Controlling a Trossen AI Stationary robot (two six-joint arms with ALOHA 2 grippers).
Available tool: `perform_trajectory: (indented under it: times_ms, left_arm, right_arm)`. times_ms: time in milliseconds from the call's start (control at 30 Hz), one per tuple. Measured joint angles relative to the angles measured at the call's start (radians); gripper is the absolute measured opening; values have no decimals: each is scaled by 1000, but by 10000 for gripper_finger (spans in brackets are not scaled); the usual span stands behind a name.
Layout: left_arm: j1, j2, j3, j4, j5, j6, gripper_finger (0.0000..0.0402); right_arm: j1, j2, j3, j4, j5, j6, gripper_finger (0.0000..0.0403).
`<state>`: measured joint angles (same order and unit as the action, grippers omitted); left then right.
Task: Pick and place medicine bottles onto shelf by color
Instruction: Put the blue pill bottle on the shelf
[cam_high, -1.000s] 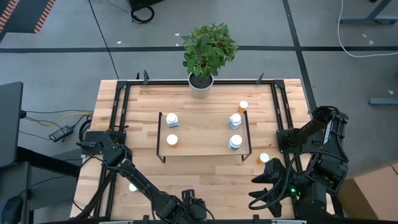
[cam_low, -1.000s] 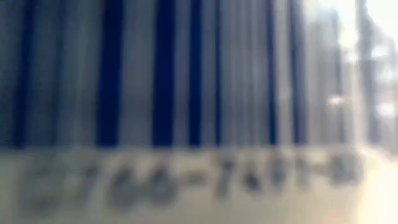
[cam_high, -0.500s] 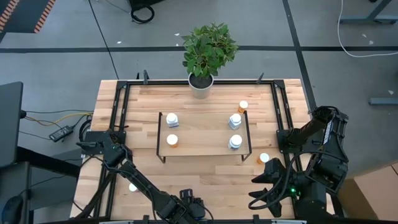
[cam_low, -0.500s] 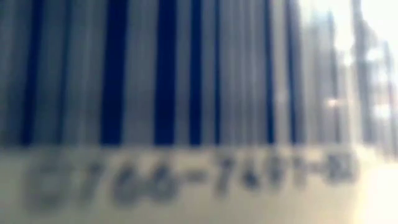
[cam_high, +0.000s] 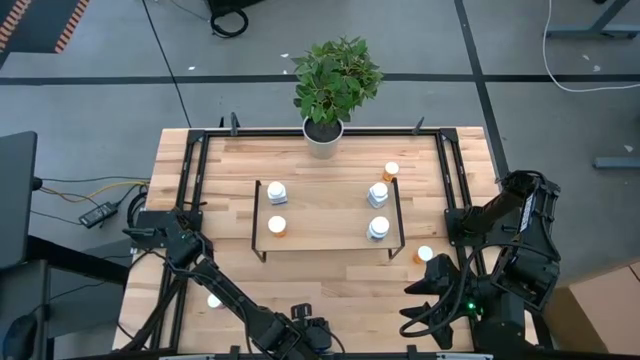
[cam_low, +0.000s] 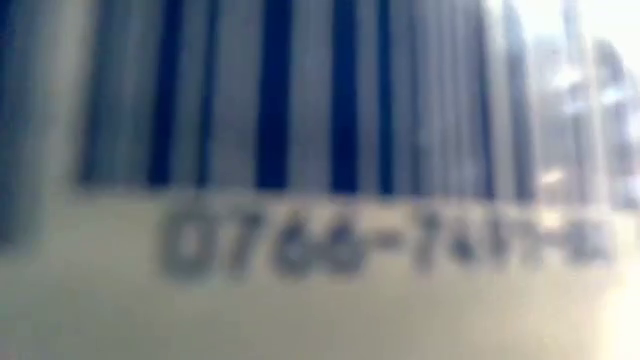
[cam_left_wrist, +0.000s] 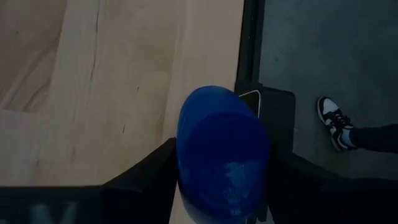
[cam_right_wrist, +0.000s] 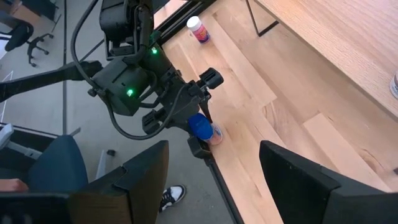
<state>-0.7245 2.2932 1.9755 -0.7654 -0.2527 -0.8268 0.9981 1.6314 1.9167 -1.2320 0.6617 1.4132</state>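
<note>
i'm working the left claw (cam_left_wrist: 221, 186) at the near edge of the light wooden desk (cam_high: 330, 160). the blue oval medicine bottle (cam_left_wrist: 221, 149) stands right in its mouth. i cannot tell whether the claw has closed on the bottle or only brackets it. the right wrist camera shows that same blue bottle (cam_right_wrist: 200, 126) under the left claw (cam_right_wrist: 198, 138), at the desk's very edge.

the right claw (cam_right_wrist: 211, 162) waits open and empty, well off to the left claw's right.

progress, as i judge it: about halfway. 4 white-capped bottles already stand on the low light-wood shelf with black rails (cam_high: 325, 215), well ahead of the left claw: 2 at the shelf's left end (cam_high: 277, 192) and 2 at its right end (cam_high: 378, 228).

4 remain off it: the blue one, a white-capped bottle (cam_high: 213, 300) on the desk to the left claw's left, an orange bottle (cam_high: 425, 254) just outside the shelf's right rail, and another orange one (cam_high: 391, 171) beyond the shelf's far right corner.

the low camera gives me only a blurred barcode label (cam_low: 330, 250).
</note>
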Motion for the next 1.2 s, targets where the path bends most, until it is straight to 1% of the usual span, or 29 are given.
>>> perform_trajectory:
  times_ms: [100, 233, 333, 467, 633, 767, 867, 967, 1133, 1200]
  left_arm:
    - [6, -3, 1, -10, 3, 0, 196]
    - [29, -38, 1, -72, 10, 0, 199]
    - [57, -92, 2, -128, 5, 0, 204]
    - [104, -168, 2, -196, 12, -5, 195]
    - [180, -279, 2, -245, 13, 2, 196]
    - [262, -364, 2, -296, -5, 52, 204]
    - [334, -429, 2, -335, -32, 83, 198]
    - [409, -478, 3, -352, -35, 152, 195]
    - [529, -516, 3, -382, -21, 245, 207]
    - [572, -516, 3, -387, 0, 293, 208]
  right_arm:
    - [0, 0, 0, 0, 0, -3, 259]
    - [0, 0, 0, -1, 0, -9, 259]
    - [0, 0, 0, -2, 0, -31, 259]
    - [-1, 0, 0, -10, 0, -52, 259]
    - [-11, 0, 0, -10, 30, -56, 259]
    - [-14, 0, 0, -22, 67, -58, 259]
    - [-19, 0, 0, -50, 106, -58, 259]
    - [-31, 0, 0, -56, 111, -64, 259]
    - [-55, 0, 0, -60, 117, -65, 259]
    - [-69, 0, 0, -60, 149, -46, 259]
